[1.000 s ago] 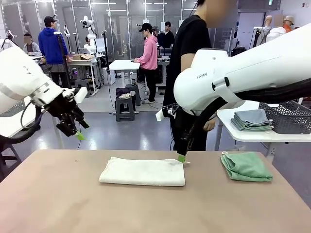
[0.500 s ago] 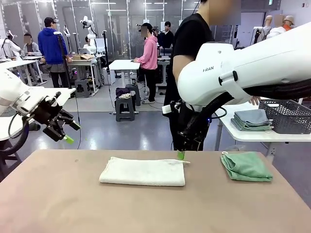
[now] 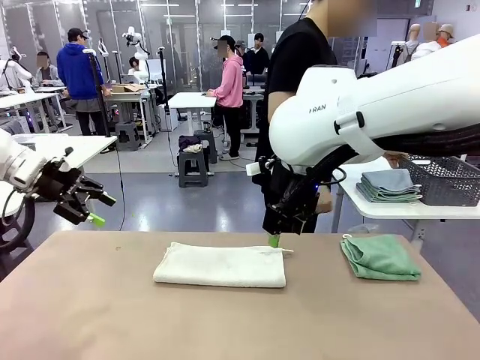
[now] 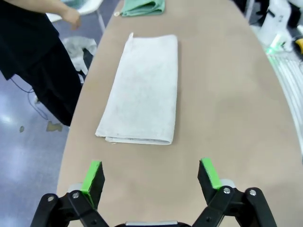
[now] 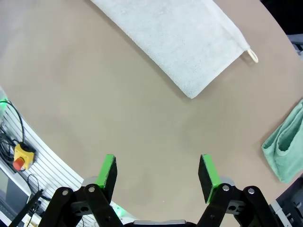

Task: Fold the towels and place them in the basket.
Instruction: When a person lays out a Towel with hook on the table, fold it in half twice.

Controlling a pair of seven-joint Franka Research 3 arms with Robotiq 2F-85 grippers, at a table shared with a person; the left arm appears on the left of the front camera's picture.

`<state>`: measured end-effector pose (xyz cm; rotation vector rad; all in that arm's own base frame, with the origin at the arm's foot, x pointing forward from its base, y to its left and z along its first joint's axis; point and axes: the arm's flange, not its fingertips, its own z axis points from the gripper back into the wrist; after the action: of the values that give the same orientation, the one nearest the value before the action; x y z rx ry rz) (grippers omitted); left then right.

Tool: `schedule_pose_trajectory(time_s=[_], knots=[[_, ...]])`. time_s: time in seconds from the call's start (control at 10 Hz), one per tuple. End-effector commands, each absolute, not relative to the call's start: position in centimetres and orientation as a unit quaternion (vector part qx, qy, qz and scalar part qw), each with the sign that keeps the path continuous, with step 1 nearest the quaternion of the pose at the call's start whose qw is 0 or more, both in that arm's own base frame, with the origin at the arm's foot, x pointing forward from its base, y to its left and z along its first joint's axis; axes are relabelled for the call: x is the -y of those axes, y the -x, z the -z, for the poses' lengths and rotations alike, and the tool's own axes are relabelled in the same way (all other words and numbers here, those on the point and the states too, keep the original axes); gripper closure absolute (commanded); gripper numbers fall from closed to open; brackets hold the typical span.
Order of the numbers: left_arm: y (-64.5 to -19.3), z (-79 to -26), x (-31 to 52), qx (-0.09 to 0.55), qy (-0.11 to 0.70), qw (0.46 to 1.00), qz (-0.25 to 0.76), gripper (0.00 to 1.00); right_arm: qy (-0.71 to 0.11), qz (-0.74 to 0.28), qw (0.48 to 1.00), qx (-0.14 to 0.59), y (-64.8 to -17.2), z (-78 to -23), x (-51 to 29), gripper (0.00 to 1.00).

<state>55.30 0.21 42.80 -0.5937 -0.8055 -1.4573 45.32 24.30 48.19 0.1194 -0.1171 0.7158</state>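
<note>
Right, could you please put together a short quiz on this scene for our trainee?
1. True or false: the cream towel lies folded on the table.
2. Where is the mint green towel? A) under the cream towel; B) on the table, to the cream towel's right; C) hanging off the table edge.
3. Fill in: the left gripper and the right gripper both stand ___, holding nothing.
Key: 1 true; 2 B; 3 open.

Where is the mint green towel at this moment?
In the front view the mint green towel lies folded at the right of the table, apart from the cream-white towel in the middle.
</note>
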Motion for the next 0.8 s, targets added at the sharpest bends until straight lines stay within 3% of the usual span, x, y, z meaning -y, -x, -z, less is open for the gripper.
schedule_pose_trajectory(time_s=[0.0,0.4,0.5,0.7], knots=[[-55.7,-42.4,-1.2,0.376,0.292,0.611,0.632,0.0,-0.058,-0.345,0.935,0.057,-45.5,-48.4,-24.0,0.14],[-56.0,-41.8,-1.6,0.382,0.319,0.609,0.618,0.0,-0.07,-0.319,0.942,0.076,-45.4,-47.8,-24.4,0.14],[-56.0,-41.7,-1.3,0.381,0.316,0.61,0.618,0.0,-0.09,-0.28,0.952,0.088,-45.4,-47.4,-24.6,0.0],[-55.4,-41.6,-1.2,0.368,0.306,0.62,0.621,0.0,-0.101,-0.203,0.968,0.104,-46.0,-46.6,-24.9,0.0]])
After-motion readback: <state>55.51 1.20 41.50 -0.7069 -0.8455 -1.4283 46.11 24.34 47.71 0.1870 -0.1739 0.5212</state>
